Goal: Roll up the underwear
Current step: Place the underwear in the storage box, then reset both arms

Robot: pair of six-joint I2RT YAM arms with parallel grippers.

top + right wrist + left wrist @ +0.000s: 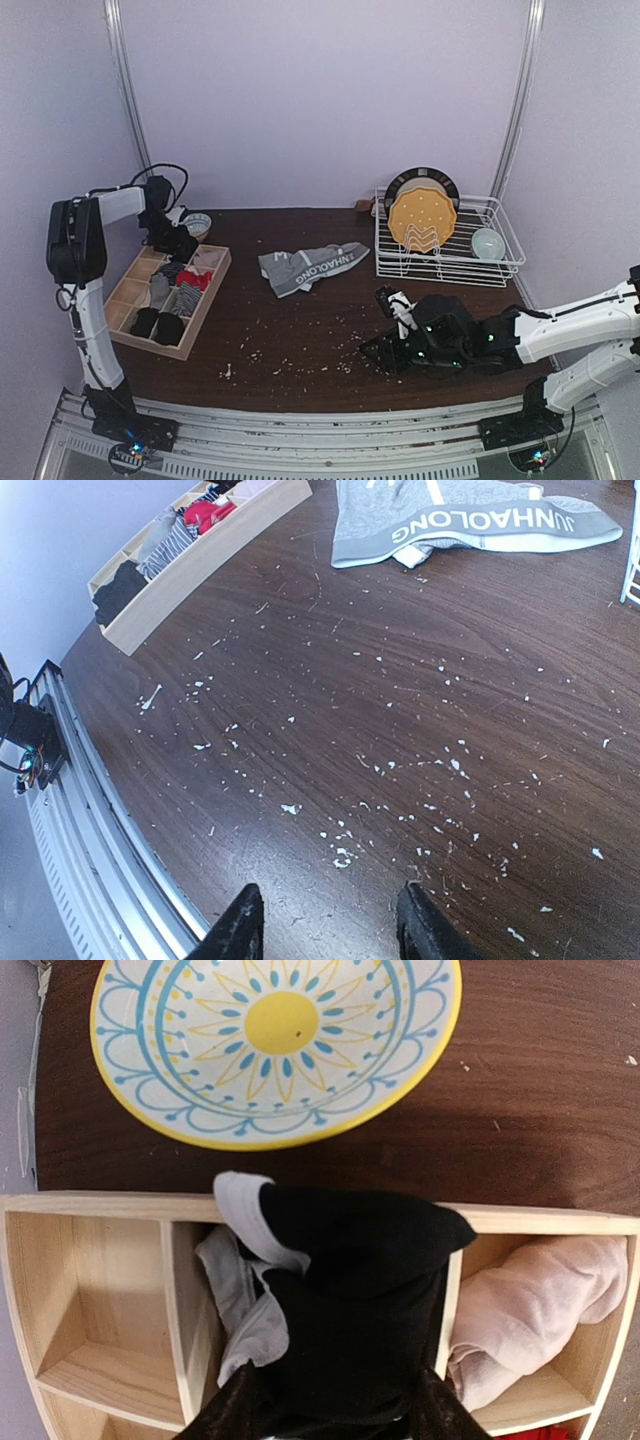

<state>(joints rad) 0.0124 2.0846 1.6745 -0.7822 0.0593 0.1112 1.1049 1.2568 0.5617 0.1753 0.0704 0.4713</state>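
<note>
Two fingers of the right gripper (325,922) gape empty; black underwear (360,1280) hides whether the left gripper (330,1412) grips

Bare table (300,335), strewn only with crumbs (340,855), runs between the tray (208,305) on the left and the right arm (520,335) lying low at the front right. Briefs (312,266) lie mid-table toward the back. The rack (450,262) blocks the right rear. The bowl (197,224) sits just behind the tray. The left gripper (180,243) hangs over the tray's far end, where black cloth (350,1290) fills one compartment.
</note>
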